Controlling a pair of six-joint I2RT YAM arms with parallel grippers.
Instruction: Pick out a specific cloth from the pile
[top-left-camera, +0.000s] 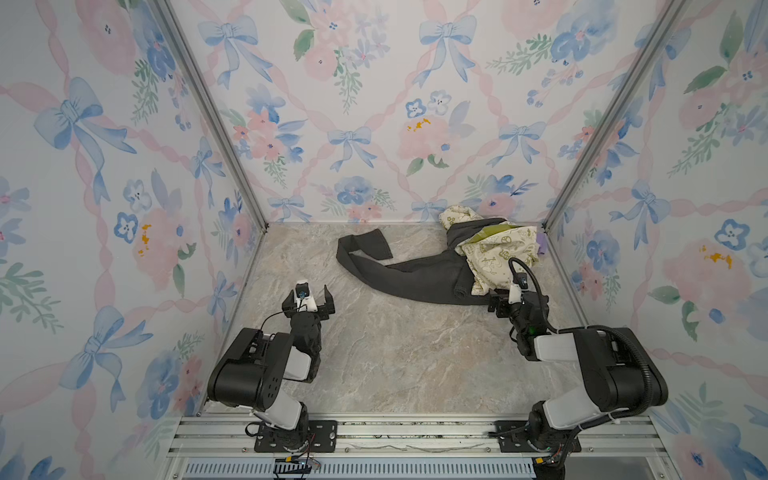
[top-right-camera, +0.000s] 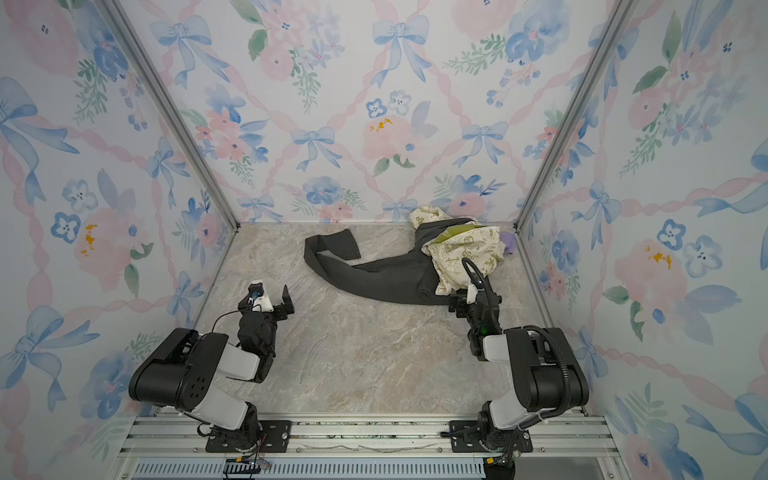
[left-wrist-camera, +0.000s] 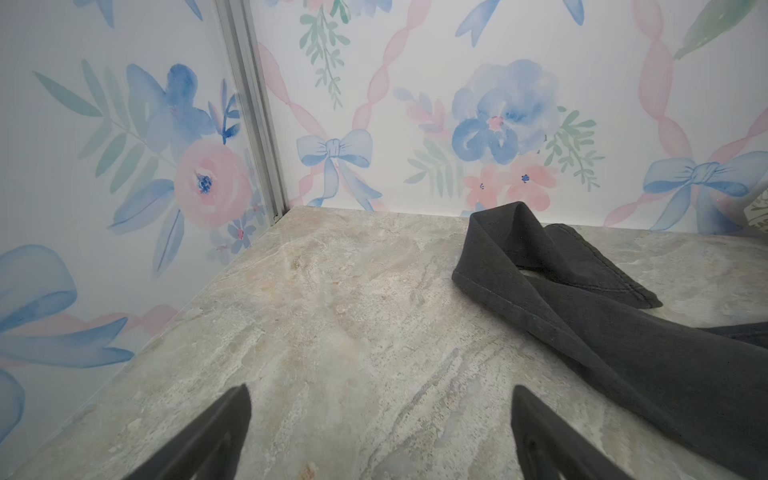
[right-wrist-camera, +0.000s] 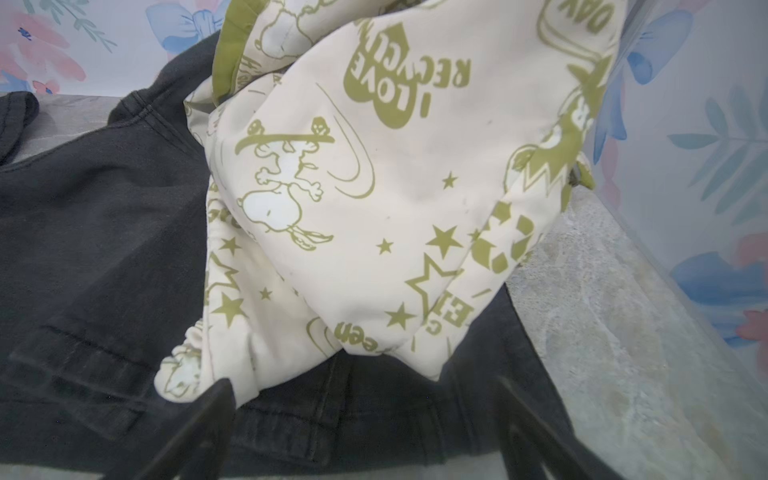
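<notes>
The pile (top-left-camera: 490, 253) (top-right-camera: 457, 253) lies at the back right corner. A cream cloth (top-left-camera: 503, 249) (right-wrist-camera: 374, 187) with olive-green prints tops it. The long dark grey garment (top-left-camera: 424, 278) (top-right-camera: 390, 278) (left-wrist-camera: 623, 353) (right-wrist-camera: 104, 249) stretches out to the left. Of the lavender cloth (top-left-camera: 541, 245) (top-right-camera: 509, 242), only a small purple edge peeks out by the right wall. My right gripper (top-left-camera: 505, 297) (top-right-camera: 465, 298) (right-wrist-camera: 365, 386) is open at the pile's near edge, its jaws over the dark grey garment just below the cream cloth's hem. Further left, my left gripper (top-left-camera: 309, 295) (top-right-camera: 268, 297) (left-wrist-camera: 380, 390) is open over bare table.
Flowered walls enclose the marble-look table (top-left-camera: 395, 353) on three sides, with aluminium posts (top-left-camera: 548, 226) (left-wrist-camera: 266, 166) in the back corners. The right wall (right-wrist-camera: 706, 208) runs close beside the pile. Both arm bases sit on a metal rail (top-left-camera: 415, 440) at the front edge.
</notes>
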